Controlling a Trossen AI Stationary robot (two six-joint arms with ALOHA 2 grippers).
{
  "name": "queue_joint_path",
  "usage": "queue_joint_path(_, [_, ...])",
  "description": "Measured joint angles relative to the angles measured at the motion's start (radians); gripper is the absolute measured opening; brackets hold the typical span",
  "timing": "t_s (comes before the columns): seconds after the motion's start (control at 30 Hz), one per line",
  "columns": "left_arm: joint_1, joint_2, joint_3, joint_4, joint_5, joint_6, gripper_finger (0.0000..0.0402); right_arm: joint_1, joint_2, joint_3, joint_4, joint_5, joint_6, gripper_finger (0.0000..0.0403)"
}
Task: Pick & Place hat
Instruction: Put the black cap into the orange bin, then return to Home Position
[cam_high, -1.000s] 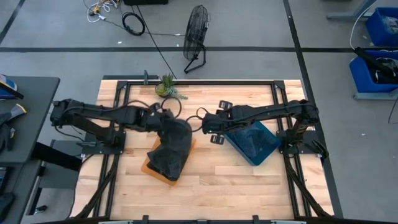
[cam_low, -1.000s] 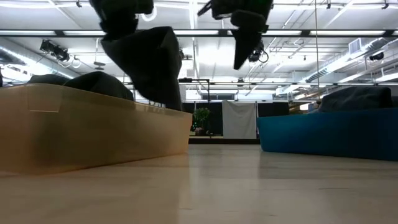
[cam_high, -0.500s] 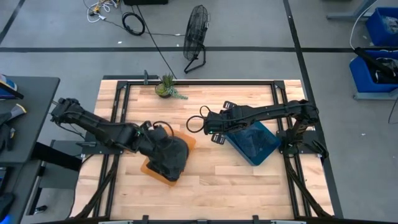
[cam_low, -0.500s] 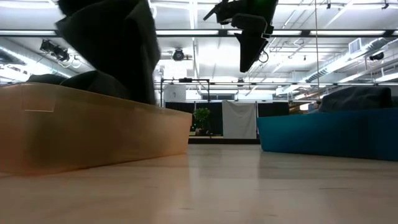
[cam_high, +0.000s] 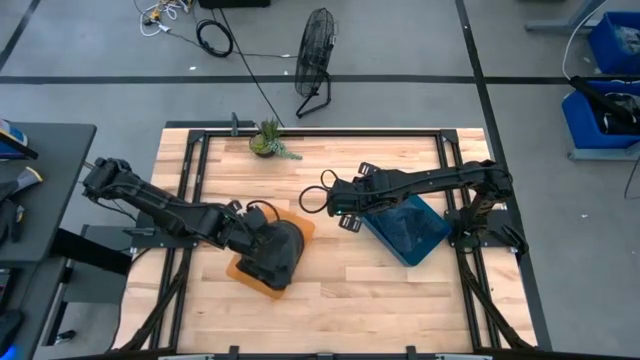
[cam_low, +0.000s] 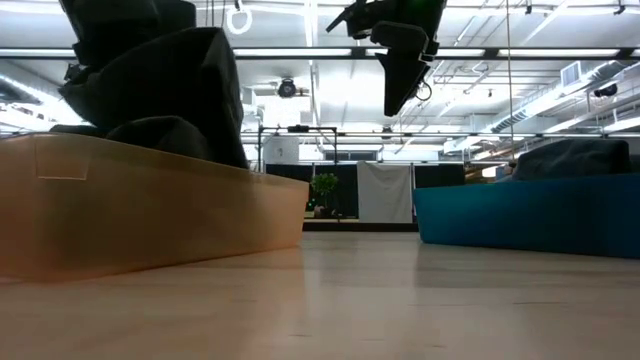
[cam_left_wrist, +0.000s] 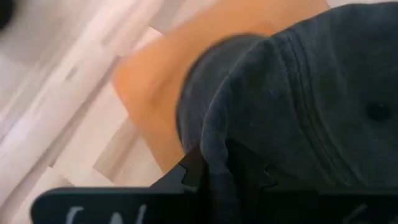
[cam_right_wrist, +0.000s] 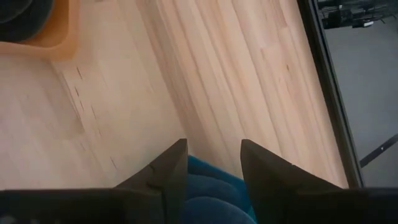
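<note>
The hat (cam_high: 278, 250) is dark washed cloth with stitched seams, bunched up over the orange bin (cam_high: 304, 226). In the low view the hat (cam_low: 170, 85) sits on dark cloth lying in the orange bin (cam_low: 150, 215). My left gripper (cam_high: 255, 237) is over the bin's left part and is shut on the hat (cam_left_wrist: 311, 93). My right gripper (cam_high: 345, 208) hangs open in the air (cam_low: 400, 65) between the two bins, at the left edge of the blue bin (cam_high: 410, 228), touching nothing. My left gripper pinches a raised fold of the hat's cloth (cam_left_wrist: 214, 146) between its two fingers (cam_left_wrist: 193, 174), coming from above and slanting down. The hat's lower part rests on the dark cloth in the orange bin (cam_left_wrist: 155, 93), and the cloth is slack and bunched.
The blue bin (cam_low: 530, 215) holds more dark cloth (cam_low: 580, 155). A small potted plant (cam_high: 268, 140) stands at the table's far edge. Bare wood (cam_high: 340, 290) lies between and in front of the bins. My right wrist view shows the blue bin's rim (cam_right_wrist: 208, 186) under the open fingers.
My left gripper has moved toward the table's near edge and down over the orange bin, still shut on the hat. The hat, which hung long below the gripper, now lies bunched on the bin's contents. My right gripper has barely shifted.
</note>
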Motion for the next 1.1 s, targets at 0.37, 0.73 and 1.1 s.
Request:
queue_joint_path(0.37, [-0.005,0.000,0.000,0.003,0.070,0.058,0.0137,-0.001,0.000,0.000,0.037,0.000,-0.021,0.0152])
queue_joint_path(0.73, [-0.016,-0.134,0.174,-0.166,-0.010,0.049,0.0177,0.000,-0.010,0.000,-0.015,-0.001,-0.006,0.0152])
queue_joint_path(1.1, [-0.017,-0.388,0.231,-0.392,-0.340,0.049,0.0177,0.057,-0.272,-0.068,-0.164,0.038,-0.020,0.0152])
